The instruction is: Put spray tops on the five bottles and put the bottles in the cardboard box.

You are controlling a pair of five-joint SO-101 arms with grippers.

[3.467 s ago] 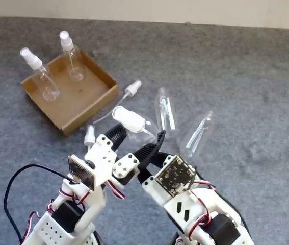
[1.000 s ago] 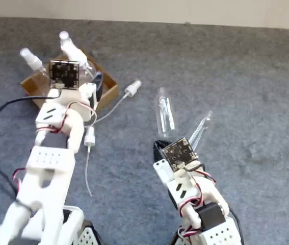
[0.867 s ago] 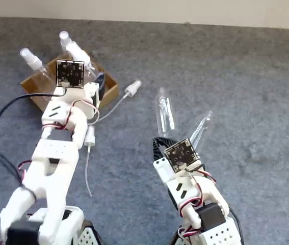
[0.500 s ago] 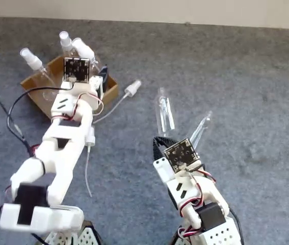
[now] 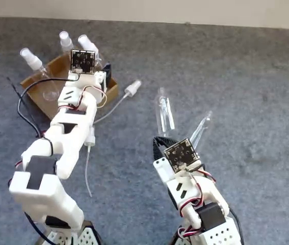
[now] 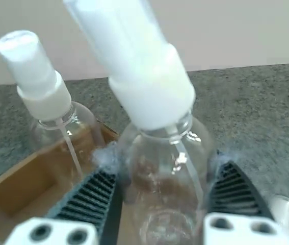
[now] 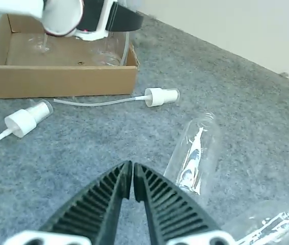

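On the grey surface (image 5: 246, 76), a capped bottle (image 6: 157, 153) is held upright in the left tool (image 6: 162, 198), straight over the box (image 5: 30, 80); the right tool (image 7: 133, 178) is closed, empty

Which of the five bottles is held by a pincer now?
The capped bottle in the left pincer, at the cardboard box. Two other bottles stand free in the box; two uncapped bottles lie on the carpet.

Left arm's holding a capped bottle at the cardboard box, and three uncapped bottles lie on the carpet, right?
Not three: the high view shows two uncapped bottles on the carpet. The left gripper does hold a capped bottle at the cardboard box.
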